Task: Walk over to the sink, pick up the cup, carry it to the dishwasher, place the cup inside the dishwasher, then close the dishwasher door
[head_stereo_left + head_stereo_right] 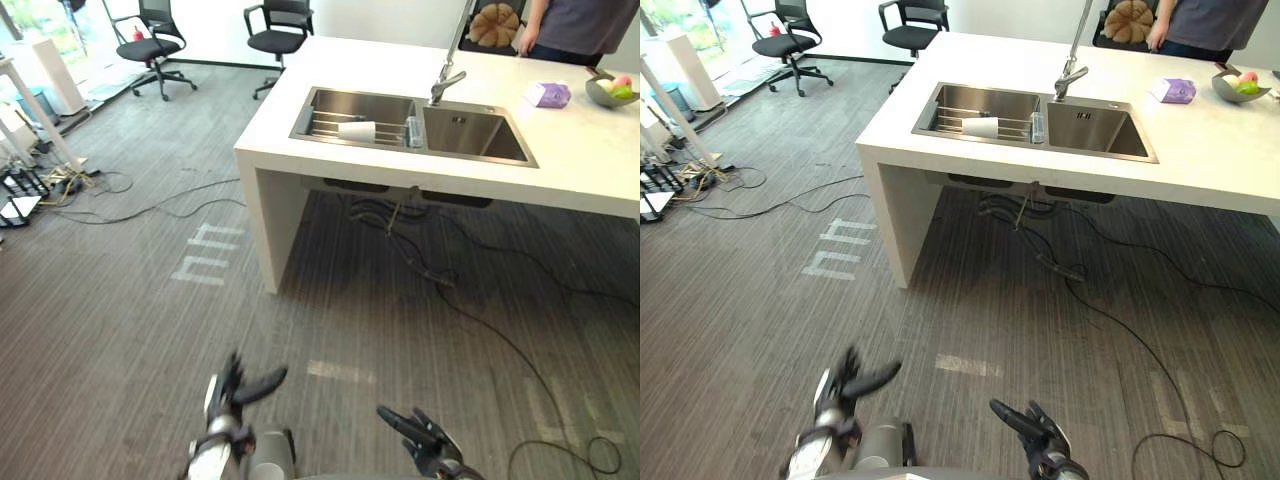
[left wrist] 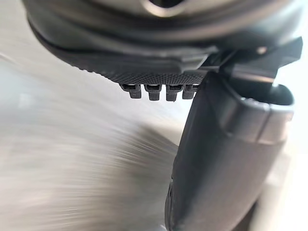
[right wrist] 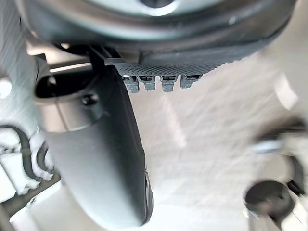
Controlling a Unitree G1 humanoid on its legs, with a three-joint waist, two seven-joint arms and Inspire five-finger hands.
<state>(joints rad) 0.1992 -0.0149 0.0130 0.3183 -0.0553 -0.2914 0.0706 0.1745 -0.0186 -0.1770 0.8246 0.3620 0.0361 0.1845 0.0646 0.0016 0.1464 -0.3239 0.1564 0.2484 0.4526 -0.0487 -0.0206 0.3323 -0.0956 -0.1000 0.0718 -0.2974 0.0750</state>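
A white cup [image 1: 357, 130] lies on its side on the wire rack in the left basin of the steel sink [image 1: 470, 135], set into a white counter [image 1: 300, 110]. My left hand [image 1: 232, 388] hangs low over the carpet, far from the counter, fingers and thumb spread straight and holding nothing. My right hand [image 1: 420, 435] is beside it to the right, also open and empty. In the wrist views the left thumb [image 2: 221, 163] and the right thumb [image 3: 101, 159] stand out straight over the floor.
A faucet [image 1: 447, 70] stands behind the sink. A purple pack [image 1: 548, 94] and a bowl of fruit [image 1: 612, 90] sit on the counter's right part, where a person [image 1: 575, 25] stands behind. Cables trail on the carpet under the counter. Office chairs [image 1: 150, 45] stand far left.
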